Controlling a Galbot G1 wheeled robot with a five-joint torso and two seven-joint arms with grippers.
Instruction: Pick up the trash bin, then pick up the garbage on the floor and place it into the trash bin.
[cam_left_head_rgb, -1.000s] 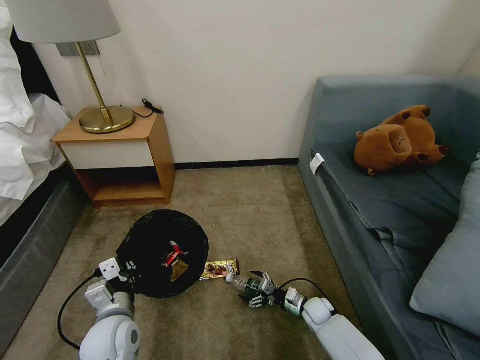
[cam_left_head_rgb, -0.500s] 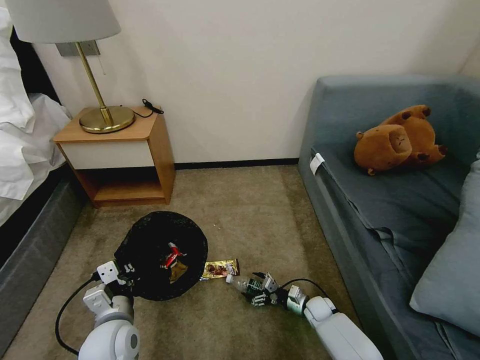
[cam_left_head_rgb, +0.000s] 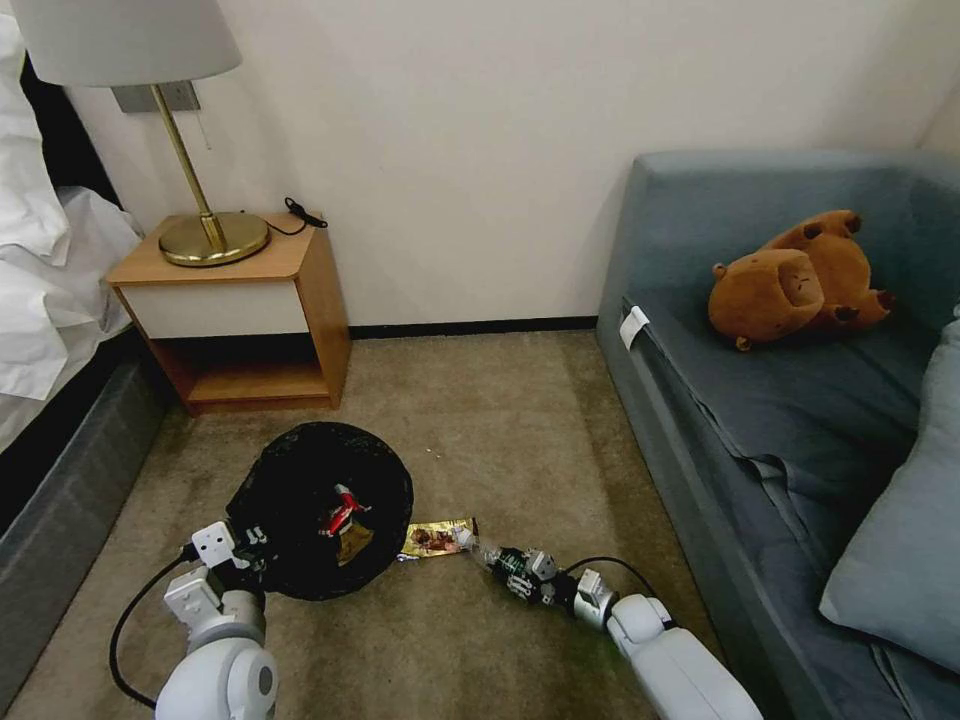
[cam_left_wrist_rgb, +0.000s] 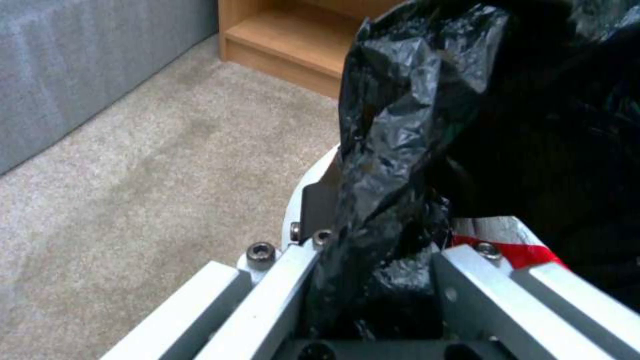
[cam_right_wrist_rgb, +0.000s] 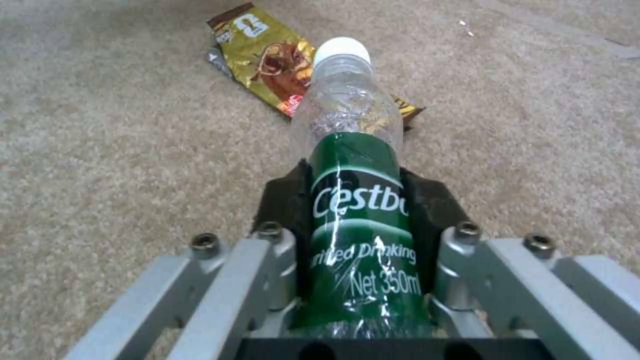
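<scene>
We hold trash bin (cam_left_head_rgb: 318, 510) by bagged rim, left hand (cam_left_wrist_rgb: 373, 280) clamped; right hand (cam_right_wrist_rgb: 360, 240) gripping bottle (cam_right_wrist_rgb: 353, 200) on floor (wrapper (cam_left_head_rgb: 438, 537) beside); next likely: lift, carry over bin

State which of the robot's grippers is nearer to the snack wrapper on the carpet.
Right. The right gripper, shut on the bottle, sits just beside the snack wrapper; the left gripper grips the bin rim on its left side.

even soft indoor light, wrist views slightly blurred.
</scene>
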